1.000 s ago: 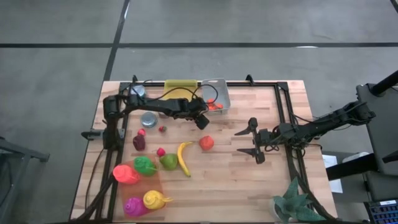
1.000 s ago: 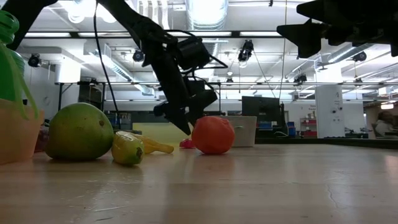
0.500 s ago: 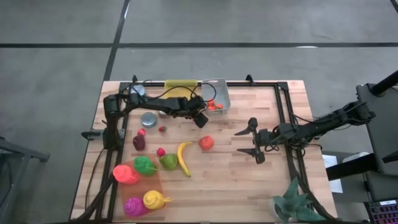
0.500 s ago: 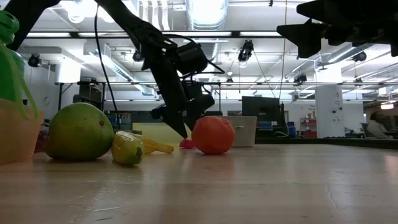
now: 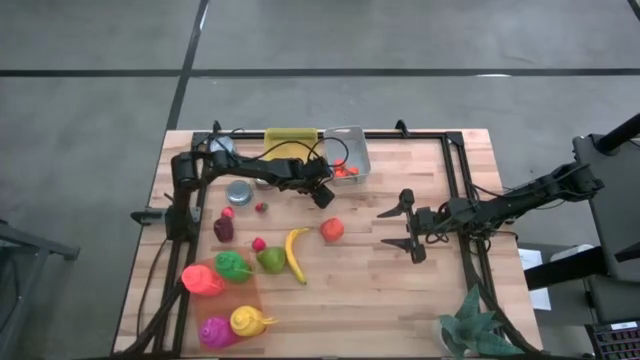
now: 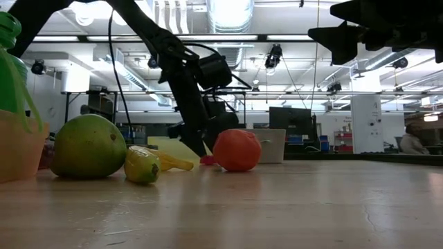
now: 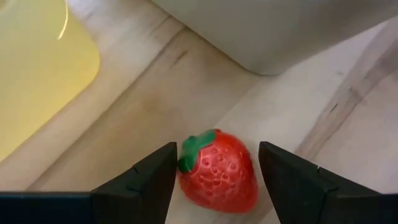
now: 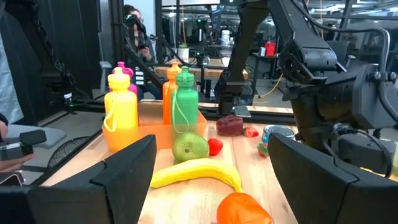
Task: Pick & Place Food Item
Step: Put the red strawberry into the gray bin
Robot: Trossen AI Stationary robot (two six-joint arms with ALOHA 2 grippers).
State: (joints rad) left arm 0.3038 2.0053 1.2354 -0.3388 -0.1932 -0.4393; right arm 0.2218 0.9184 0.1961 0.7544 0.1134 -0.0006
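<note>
The left gripper [image 5: 324,196] hangs just in front of the grey bin [image 5: 356,150], beside the yellow bin [image 7: 37,68]. Its fingers [image 7: 140,186] stand apart with a strawberry [image 7: 219,169] lying on the wood between them; whether they touch it, I cannot tell. An orange fruit [image 5: 332,229] sits just past its tips, a banana [image 5: 295,254] near that. The right gripper [image 5: 402,228] hovers well apart from these, fingers spread wide and empty.
</note>
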